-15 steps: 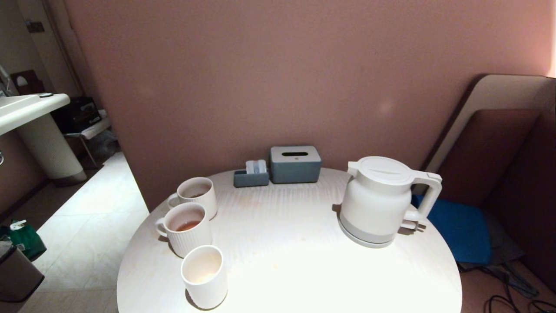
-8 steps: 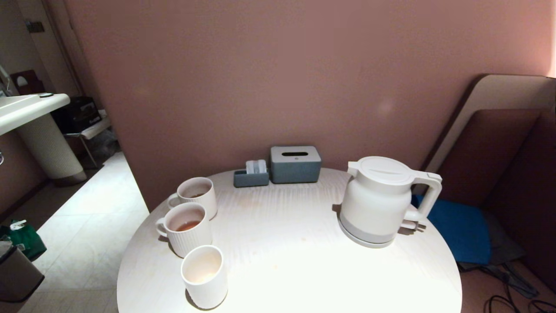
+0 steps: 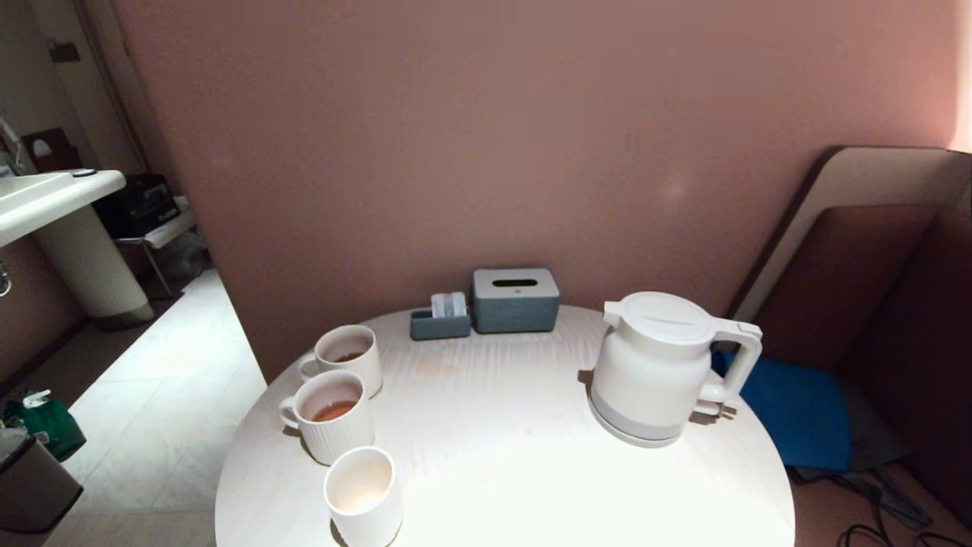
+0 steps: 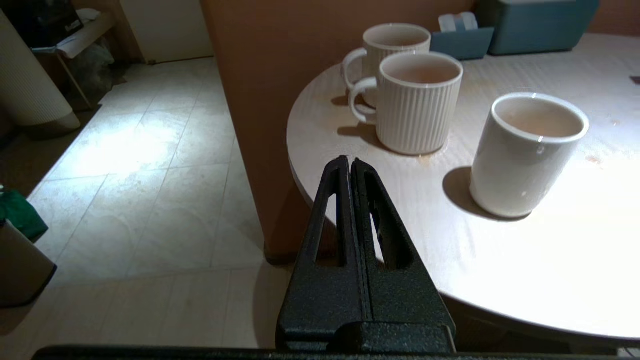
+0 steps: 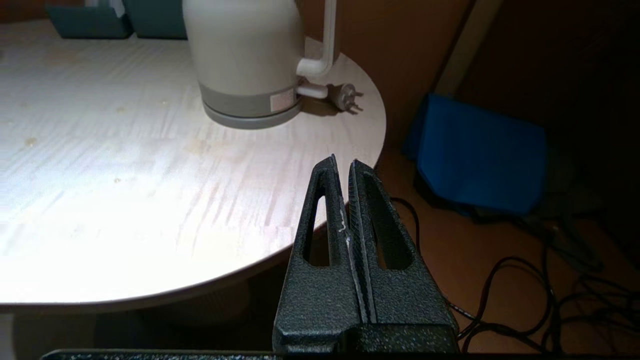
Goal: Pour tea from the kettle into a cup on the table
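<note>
Harsh overhead glare bleaches the near table [image 3: 531, 486] while the surrounding room sits dim, shadows short and sharp.

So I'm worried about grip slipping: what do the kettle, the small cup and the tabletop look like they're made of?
The kettle looks like matte white plastic, with a grey band at its foot; no sharp glints. The cup seems glazed ceramic: smooth, with small bright highlights on rim and wall, likely slick. The table shows pale streaky wood grain with a soft sheen, possibly laminate.
</note>
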